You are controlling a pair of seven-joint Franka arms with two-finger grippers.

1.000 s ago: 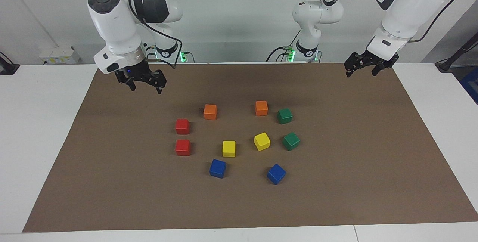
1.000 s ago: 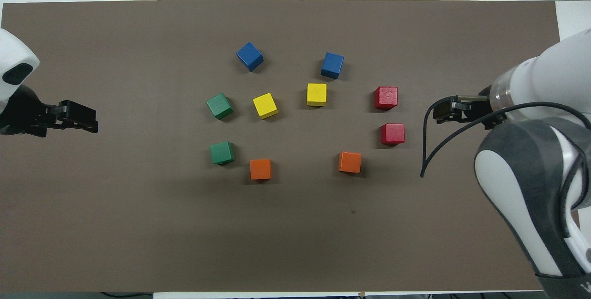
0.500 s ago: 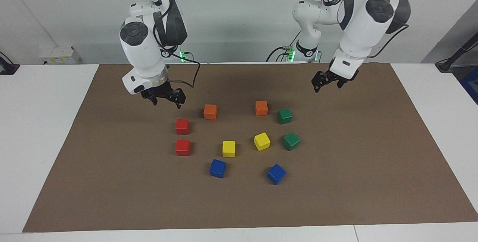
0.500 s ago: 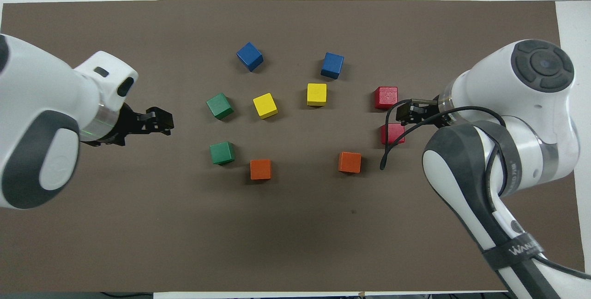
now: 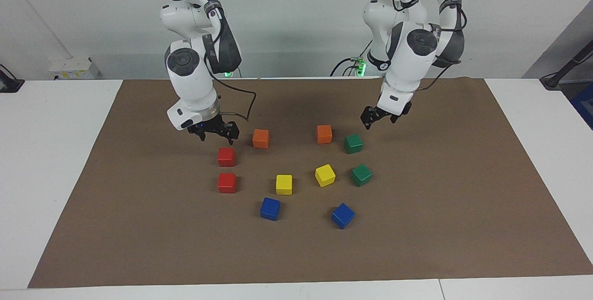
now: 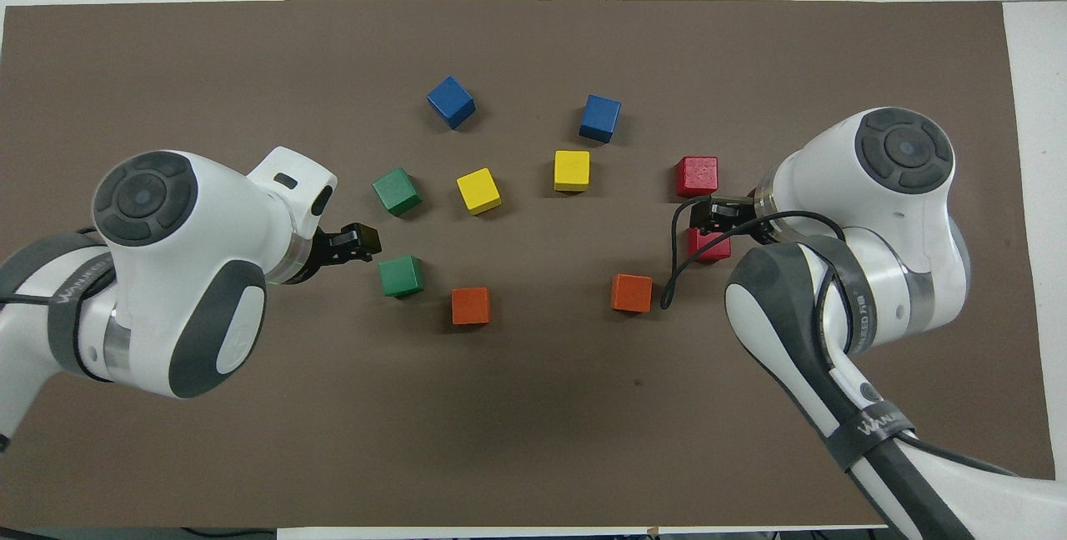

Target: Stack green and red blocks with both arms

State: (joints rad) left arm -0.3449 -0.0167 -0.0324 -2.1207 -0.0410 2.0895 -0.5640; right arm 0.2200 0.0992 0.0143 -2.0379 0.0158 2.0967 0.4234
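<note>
A: Where are the end effectors?
B: The right end effector (image 5: 217, 134) hangs released just above the red block (image 5: 226, 157) nearer the robots. The other red block (image 5: 227, 183) sits just beside it, toward the tabletop's (image 5: 69, 119) edge away from the robots.
A: And the left one?
B: The left end effector (image 5: 377, 119) hovers beside the two green blocks (image 5: 353, 144) (image 5: 361, 174); it is released. All four blocks lie unstacked near the middle.
</note>
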